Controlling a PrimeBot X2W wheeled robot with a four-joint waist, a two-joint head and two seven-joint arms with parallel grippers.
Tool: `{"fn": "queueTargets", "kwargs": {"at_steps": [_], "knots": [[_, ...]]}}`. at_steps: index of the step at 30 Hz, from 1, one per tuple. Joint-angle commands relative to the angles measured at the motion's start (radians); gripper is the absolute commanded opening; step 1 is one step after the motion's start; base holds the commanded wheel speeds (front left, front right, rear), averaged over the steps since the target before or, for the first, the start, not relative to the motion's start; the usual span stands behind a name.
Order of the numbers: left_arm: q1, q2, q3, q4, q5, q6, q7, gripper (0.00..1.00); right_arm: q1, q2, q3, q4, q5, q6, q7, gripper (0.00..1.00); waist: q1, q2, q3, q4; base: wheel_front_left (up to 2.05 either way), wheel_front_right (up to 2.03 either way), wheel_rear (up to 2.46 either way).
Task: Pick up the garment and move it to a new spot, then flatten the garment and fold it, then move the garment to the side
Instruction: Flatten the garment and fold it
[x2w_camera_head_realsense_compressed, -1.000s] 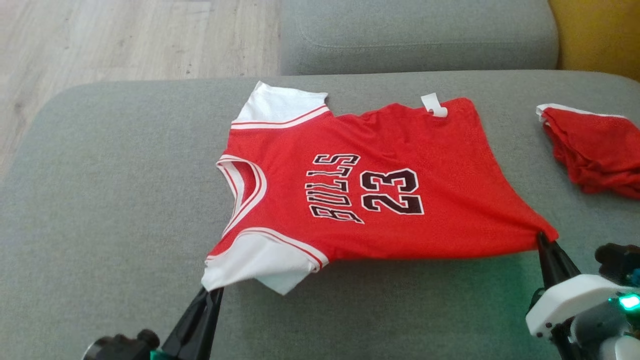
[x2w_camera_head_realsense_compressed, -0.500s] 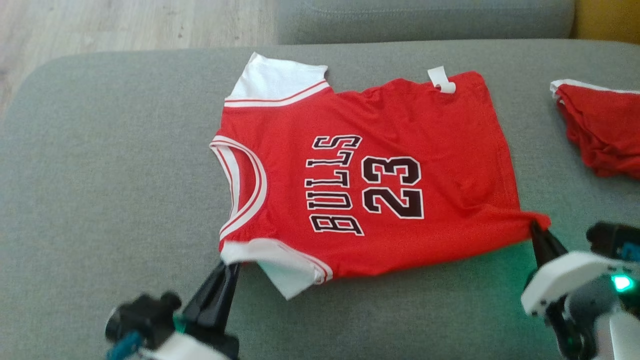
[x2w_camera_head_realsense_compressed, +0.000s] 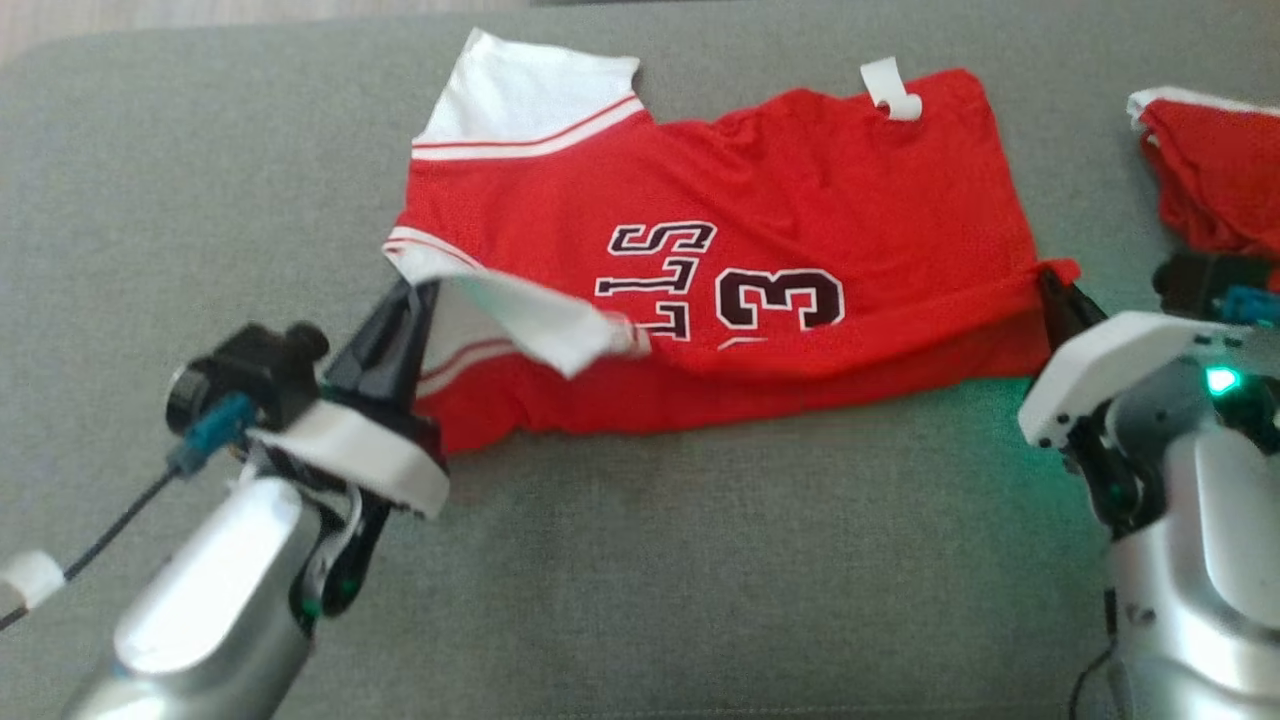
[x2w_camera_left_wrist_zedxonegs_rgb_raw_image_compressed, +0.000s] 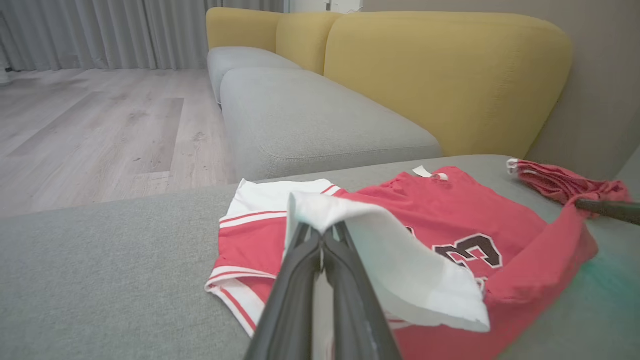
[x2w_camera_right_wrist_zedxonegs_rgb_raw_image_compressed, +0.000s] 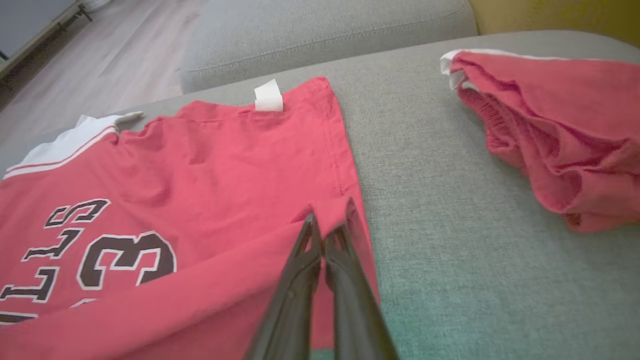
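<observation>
The garment (x2w_camera_head_realsense_compressed: 800, 200) is a red jersey with white sleeves and black lettering, spread on the grey cushion. Its near edge is lifted and folded back over the lettering. My left gripper (x2w_camera_head_realsense_compressed: 420, 290) is shut on the near white sleeve (x2w_camera_left_wrist_zedxonegs_rgb_raw_image_compressed: 390, 250), which drapes over its fingers (x2w_camera_left_wrist_zedxonegs_rgb_raw_image_compressed: 345, 260). My right gripper (x2w_camera_head_realsense_compressed: 1050, 285) is shut on the jersey's near hem corner (x2w_camera_right_wrist_zedxonegs_rgb_raw_image_compressed: 332, 212). The far sleeve (x2w_camera_head_realsense_compressed: 530, 95) and a white tag (x2w_camera_head_realsense_compressed: 890, 90) lie flat at the far edge.
A second crumpled red cloth (x2w_camera_head_realsense_compressed: 1210, 170) lies at the right on the grey cushion (x2w_camera_head_realsense_compressed: 700, 580), close to my right arm. Beyond are another grey seat (x2w_camera_left_wrist_zedxonegs_rgb_raw_image_compressed: 310, 115), yellow backrests (x2w_camera_left_wrist_zedxonegs_rgb_raw_image_compressed: 440, 70) and wooden floor (x2w_camera_left_wrist_zedxonegs_rgb_raw_image_compressed: 90, 130) to the left.
Both grippers have carried the jersey's near edge away from me, folding it over the lower lettering. The head camera has tilted down, so the whole picture has shifted.
</observation>
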Motion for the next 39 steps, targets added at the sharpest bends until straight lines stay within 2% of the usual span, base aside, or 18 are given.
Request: {"fn": "queueTargets", "kwargs": {"at_steps": [1,7,8,10,11,13,14,19,26,31,39], "knots": [[-0.058,0.012,0.056,0.004,0.000,-0.005,-0.016,0.00,-0.047,-0.006,0.020,-0.010,-0.011,0.007,-0.008,0.00,-0.0003,0.0000,0.017,-0.008,0.00,0.00,0.00],[-0.122,-0.029,0.075,0.143,-0.008,-0.017,-0.067,0.00,-0.126,-0.006,0.021,0.102,-0.030,0.007,-0.046,0.00,-0.0003,0.0000,0.040,-0.017,0.00,0.00,0.00],[-0.128,-0.034,0.074,0.160,-0.008,-0.020,-0.074,0.00,-0.135,-0.006,0.023,0.117,-0.031,0.007,-0.054,0.16,-0.0003,0.0000,0.042,-0.017,0.00,0.00,0.00],[-0.138,-0.047,0.076,0.189,-0.010,-0.026,-0.090,0.00,-0.148,-0.006,0.026,0.142,-0.028,0.007,-0.071,0.79,-0.0003,0.0000,0.044,-0.017,0.00,0.00,0.00],[-0.142,-0.054,0.079,0.198,-0.012,-0.028,-0.103,0.06,-0.155,-0.006,0.026,0.152,-0.025,0.007,-0.083,1.00,-0.0003,0.0000,0.044,-0.017,0.00,0.00,0.00],[-0.149,-0.067,0.087,0.212,-0.015,-0.036,-0.128,0.57,-0.164,-0.006,0.026,0.165,-0.016,0.007,-0.112,1.00,-0.0003,0.0000,0.042,-0.016,0.00,0.00,0.00],[-0.151,-0.072,0.089,0.216,-0.011,-0.040,-0.139,1.00,-0.168,-0.006,0.028,0.168,-0.014,0.007,-0.128,1.00,-0.0003,0.0000,0.040,-0.016,0.00,0.00,0.00],[-0.142,-0.092,0.108,0.216,0.005,-0.053,-0.170,1.00,-0.164,-0.006,0.050,0.149,0.002,0.007,-0.207,1.00,-0.0003,0.0000,0.022,-0.014,0.00,0.00,0.00],[-0.053,-0.091,0.128,0.154,0.007,-0.048,-0.177,1.00,-0.091,-0.006,0.068,0.049,-0.041,0.007,-0.288,1.00,-0.0003,0.0000,-0.011,-0.012,0.00,0.00,0.00],[0.082,-0.067,0.124,0.081,-0.017,-0.007,-0.150,1.00,0.025,-0.006,0.069,-0.066,-0.086,0.007,-0.278,1.00,-0.0003,0.0000,-0.040,-0.004,0.00,0.00,0.00],[0.234,-0.055,0.137,0.029,-0.111,0.093,-0.006,1.00,0.180,-0.006,0.051,-0.202,-0.084,0.007,-0.223,1.00,-0.0003,0.0000,-0.055,0.012,0.00,0.00,0.00]]}}
